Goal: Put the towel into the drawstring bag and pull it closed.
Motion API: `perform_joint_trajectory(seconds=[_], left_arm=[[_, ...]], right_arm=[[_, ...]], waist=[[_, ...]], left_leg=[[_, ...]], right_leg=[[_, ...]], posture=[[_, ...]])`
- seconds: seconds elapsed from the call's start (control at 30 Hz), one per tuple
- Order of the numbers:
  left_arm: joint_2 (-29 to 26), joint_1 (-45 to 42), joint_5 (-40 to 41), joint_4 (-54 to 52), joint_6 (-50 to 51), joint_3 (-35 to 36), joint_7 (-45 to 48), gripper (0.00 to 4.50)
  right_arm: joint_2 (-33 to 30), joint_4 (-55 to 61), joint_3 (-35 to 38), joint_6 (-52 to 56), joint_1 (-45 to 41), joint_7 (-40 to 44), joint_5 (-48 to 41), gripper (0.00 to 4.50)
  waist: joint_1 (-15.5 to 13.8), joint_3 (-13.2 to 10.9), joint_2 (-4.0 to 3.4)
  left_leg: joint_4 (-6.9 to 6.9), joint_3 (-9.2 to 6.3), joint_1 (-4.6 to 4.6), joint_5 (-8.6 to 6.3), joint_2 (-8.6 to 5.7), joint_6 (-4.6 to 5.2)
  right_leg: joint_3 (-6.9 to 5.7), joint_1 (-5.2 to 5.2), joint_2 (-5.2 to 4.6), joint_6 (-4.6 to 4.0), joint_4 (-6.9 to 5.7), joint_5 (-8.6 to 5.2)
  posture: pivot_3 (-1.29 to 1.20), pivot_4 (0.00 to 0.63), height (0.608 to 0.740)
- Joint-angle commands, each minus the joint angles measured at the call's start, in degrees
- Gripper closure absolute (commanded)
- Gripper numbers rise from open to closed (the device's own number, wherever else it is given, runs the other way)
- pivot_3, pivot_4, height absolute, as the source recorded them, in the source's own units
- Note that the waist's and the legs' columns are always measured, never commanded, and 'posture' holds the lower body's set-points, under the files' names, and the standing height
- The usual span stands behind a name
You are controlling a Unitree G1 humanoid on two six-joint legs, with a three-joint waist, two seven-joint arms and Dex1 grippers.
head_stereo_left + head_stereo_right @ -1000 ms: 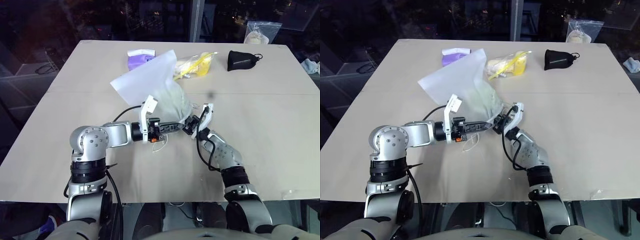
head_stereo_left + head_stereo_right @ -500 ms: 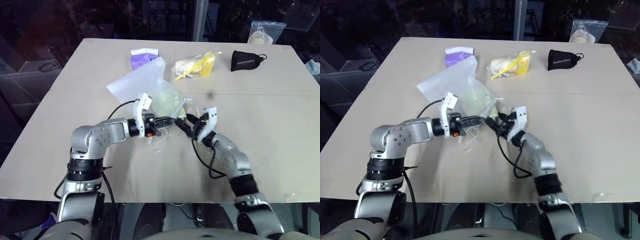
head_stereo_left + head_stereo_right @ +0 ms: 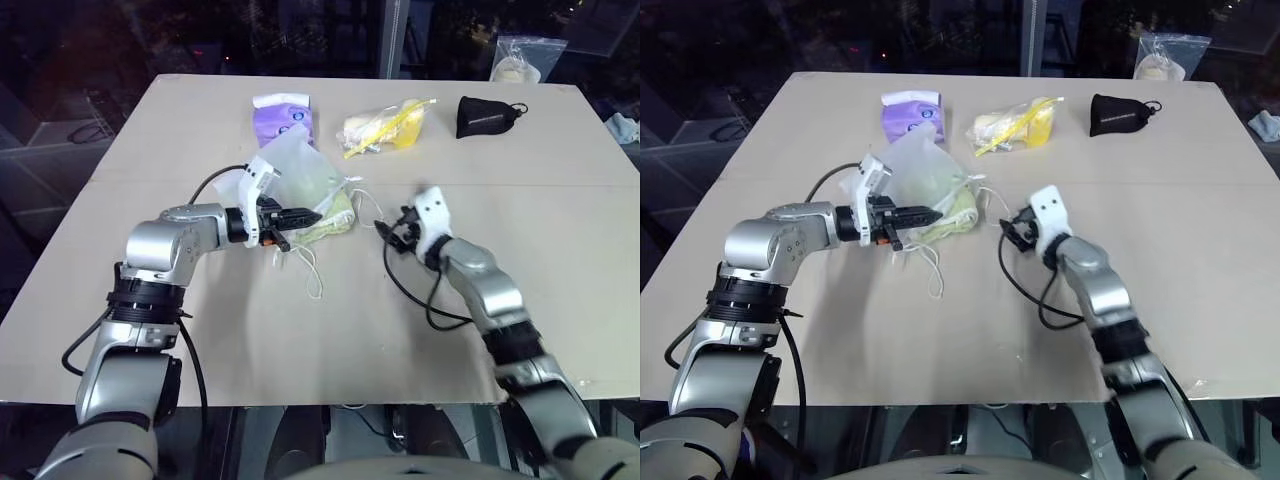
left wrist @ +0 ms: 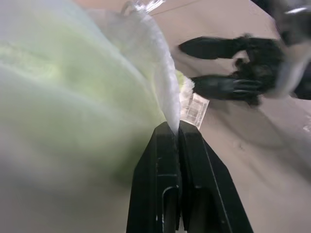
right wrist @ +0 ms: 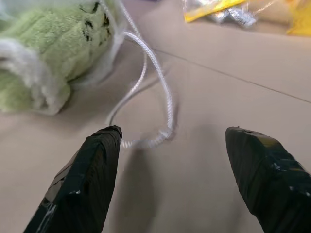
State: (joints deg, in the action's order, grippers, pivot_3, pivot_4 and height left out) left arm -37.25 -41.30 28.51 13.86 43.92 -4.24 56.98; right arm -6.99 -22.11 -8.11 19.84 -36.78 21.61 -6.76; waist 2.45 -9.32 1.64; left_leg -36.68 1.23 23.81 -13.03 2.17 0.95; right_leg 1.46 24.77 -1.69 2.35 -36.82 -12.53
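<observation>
Matte table [image 3: 560, 200], fluffy towel [image 3: 322, 222] in mesh drawstring bag [image 3: 290, 170]

Drawstring bag [image 3: 298, 170]: white, see-thru mesh w/ white cord [image 3: 312, 272]. Towel [image 3: 325, 222] inside: pale green, fluffy. Table [image 3: 250, 330]: plain light tan. Far side: purple & white pack [image 3: 280, 114], clear bag w/ yellow stuff [image 3: 388, 126], small black pouch [image 3: 482, 116]. Both grippers' fingers [image 5: 92, 179] black; arms silver-grey.

Setting: a test room or lab, dimly lit. Plain beige tabletop [image 3: 200, 330] against dark glass panels [image 3: 300, 35]; cables on floor [image 3: 95, 130].
</observation>
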Motion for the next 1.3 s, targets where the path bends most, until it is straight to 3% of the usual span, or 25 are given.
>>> perform_joint_trajectory(seconds=[0.03, 0.13, 0.23, 0.3, 0.33, 0.4, 0.6, 0.7, 0.8, 0.93, 1.03, 1.17, 1.3], left_arm=[[-0.1, -1.7, -2.2, -0.1, -3.7, -0.6, 2.1, 4.50], [-0.2, -1.0, -3.1, -1.8, -5.2, -1.6, 4.2, 4.50], [-0.7, -0.3, -3.5, -3.2, -6.0, -2.2, 6.7, 4.50], [-1.3, -0.4, -4.3, -3.0, -8.3, -2.7, 9.2, 4.50], [-1.4, -0.8, -4.2, -2.4, -9.1, -2.5, 10.7, 4.50], [-1.1, -2.0, -3.8, -1.1, -9.8, -2.1, 12.8, 4.50], [2.5, -9.3, -8.7, 11.3, -18.7, -4.6, 17.4, 4.50], [5.4, -13.1, -12.0, 19.3, -22.5, -4.7, 15.3, 4.50], [4.4, -11.9, -9.8, 16.4, -20.2, -1.7, 16.2, 3.69], [-1.0, -3.5, -5.8, 3.2, -12.3, 3.6, 14.1, 1.75], [-3.7, 4.4, -5.1, -5.1, -9.6, 6.3, 10.7, 1.75], [-0.7, 14.7, -6.6, -14.6, -7.5, 7.5, 0.4, 1.75], [4.2, 18.8, -9.6, -17.8, -8.5, 4.8, -7.5, 1.75]], right_arm=[[2.8, -17.1, 0.1, -8.1, -9.8, -1.8, 3.1, 0.86], [4.6, -31.9, 0.3, -15.5, -16.8, -4.1, 5.8, 0.86], [4.8, -39.8, 1.4, -20.7, -19.8, -6.1, 7.1, 2.13], [3.2, -39.9, 0.9, -23.6, -19.0, -6.6, 8.6, 3.24], [2.0, -37.8, 1.0, -24.5, -17.6, -6.8, 9.1, 3.78], [-0.3, -29.9, 1.9, -24.1, -13.2, -7.1, 9.2, 4.44], [-4.6, 23.6, 5.7, 0.0, 13.5, -7.6, 5.1, 4.44], [-4.6, 38.1, 6.6, 10.2, 20.2, -8.9, 4.5, 4.44], [-4.0, 44.3, 5.4, 15.4, 23.3, -9.9, 5.0, 4.50], [-3.3, 47.0, 5.0, 18.7, 24.1, -10.4, 4.9, 4.50], [-3.1, 47.4, 5.1, 19.6, 23.6, -10.5, 4.6, 4.50], [-3.3, 47.4, 5.2, 20.0, 23.0, -10.2, 4.1, 4.50], [-4.1, 47.4, 5.1, 20.2, 23.0, -9.7, 3.7, 4.50]], waist=[[0.1, 0.0, 0.02], [-0.1, 0.0, 0.03], [-0.2, 0.0, 0.02], [-0.4, 0.0, 0.02], [-0.4, 0.0, 0.02], [-0.7, 0.0, 0.03], [-1.9, 0.0, 0.00], [-1.3, 0.0, -0.04], [-0.4, -0.1, -0.02], [0.7, -0.1, -0.03], [0.6, -0.1, -0.03], [-0.7, 0.0, -0.02], [-1.9, 0.0, 0.03]], left_leg=[[0.00, 0.02, 0.03, 0.00, -0.01, 0.00], [-0.01, 0.06, 0.03, 0.00, -0.01, 0.00], [0.05, 0.06, 0.06, 0.00, -0.01, -0.01], [0.07, 0.06, 0.06, 0.00, -0.03, -0.02], [0.06, 0.06, 0.06, 0.00, -0.05, -0.02], [0.04, 0.05, 0.07, 0.00, -0.07, -0.02], [-0.16, -0.03, 0.26, -0.01, -0.08, 0.00], [-0.25, -0.06, 0.23, -0.01, -0.05, 0.01], [-0.35, -0.08, 0.17, -0.01, 0.06, 0.02], [-0.35, -0.07, -0.01, -0.01, 0.13, 0.02], [-0.34, -0.09, -0.04, -0.01, 0.16, 0.02], [-0.40, -0.08, 0.01, -0.01, 0.11, 0.02], [-0.59, -0.03, 0.08, -0.01, -0.03, 0.02]], right_leg=[[0.00, 0.01, -0.02, 0.00, 0.02, 0.00], [0.01, 0.00, -0.09, 0.00, 0.02, 0.00], [-0.07, 0.00, -0.15, 0.02, 0.03, -0.01], [-0.08, 0.00, -0.21, 0.02, 0.03, -0.01], [-0.09, -0.01, -0.24, 0.02, 0.02, -0.01], [-0.11, -0.03, -0.29, 0.02, 0.00, 0.00], [-0.26, -0.03, -0.29, 0.07, -0.02, -0.04], [-0.25, -0.02, -0.19, 0.09, -0.12, -0.05], [-0.16, -0.03, 0.02, 0.10, -0.15, -0.06], [0.00, -0.01, 0.12, 0.08, -0.36, -0.06], [0.00, 0.01, 0.11, 0.06, -0.54, -0.07], [-0.08, 0.00, -0.06, 0.06, -0.52, -0.07], [-0.08, -0.11, -0.25, 0.08, -0.40, -0.06]], posture=[[0.00, 0.150, 0.740], [0.00, 0.150, 0.740], [0.00, 0.150, 0.740], [0.00, 0.150, 0.740], [0.00, 0.150, 0.740], [0.00, 0.150, 0.740], [0.00, 0.150, 0.740], [0.00, 0.150, 0.740], [0.00, 0.150, 0.740], [0.00, 0.150, 0.740], [0.00, 0.150, 0.740], [0.00, 0.150, 0.740], [0.00, 0.150, 0.740]])
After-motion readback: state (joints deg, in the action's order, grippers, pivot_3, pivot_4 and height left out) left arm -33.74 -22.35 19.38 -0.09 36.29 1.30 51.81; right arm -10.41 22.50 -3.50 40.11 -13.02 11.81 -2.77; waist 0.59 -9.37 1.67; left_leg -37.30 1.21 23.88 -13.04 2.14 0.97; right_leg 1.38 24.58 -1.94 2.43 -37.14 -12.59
